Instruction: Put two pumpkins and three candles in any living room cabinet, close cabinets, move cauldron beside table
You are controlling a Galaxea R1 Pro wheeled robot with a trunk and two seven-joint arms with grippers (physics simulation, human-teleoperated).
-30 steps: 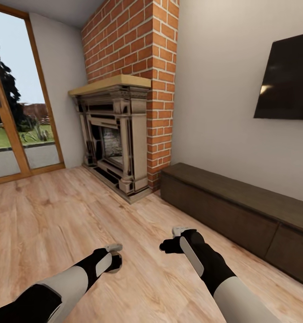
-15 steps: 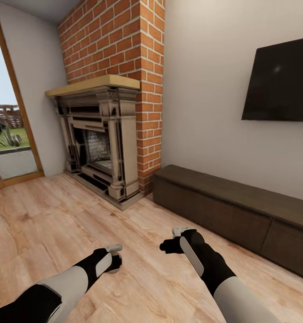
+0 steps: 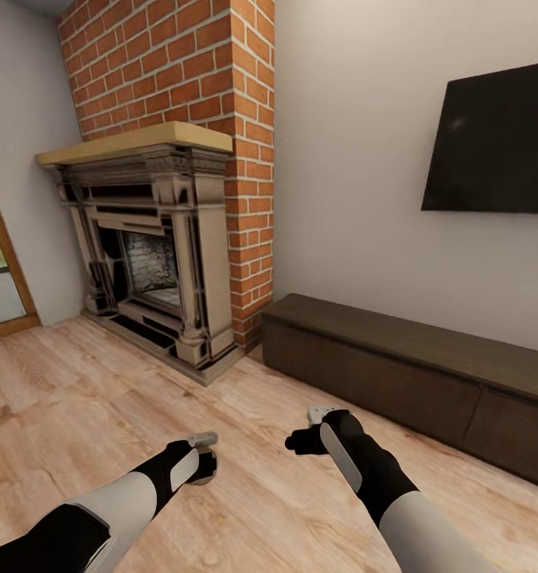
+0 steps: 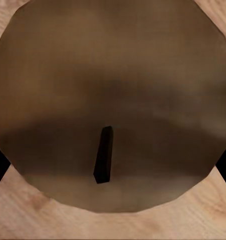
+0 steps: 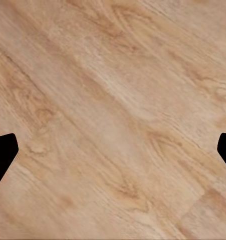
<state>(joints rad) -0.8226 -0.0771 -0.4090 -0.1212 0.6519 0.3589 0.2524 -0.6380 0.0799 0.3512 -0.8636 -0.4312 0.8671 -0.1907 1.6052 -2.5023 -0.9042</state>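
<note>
Left claw [image 3: 208, 461]: clamped on candle [image 4: 110, 110]. Right claw [image 3: 301, 436]: spread wide, empty. Cabinet [image 3: 412, 374]: shut. Risk: your candle may slip while driving closer.

head high; wrists near floor [image 5: 113, 100]

Bare wooden floor [image 3: 78, 414] spreads across the lower frame; fireplace [image 3: 153, 239] at left and cabinet [image 3: 412, 374] at right bound it.

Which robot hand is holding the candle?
The left gripper: the left wrist view shows a beige candle with its dark wick between its fingers. The right gripper is open over bare floor.
</note>
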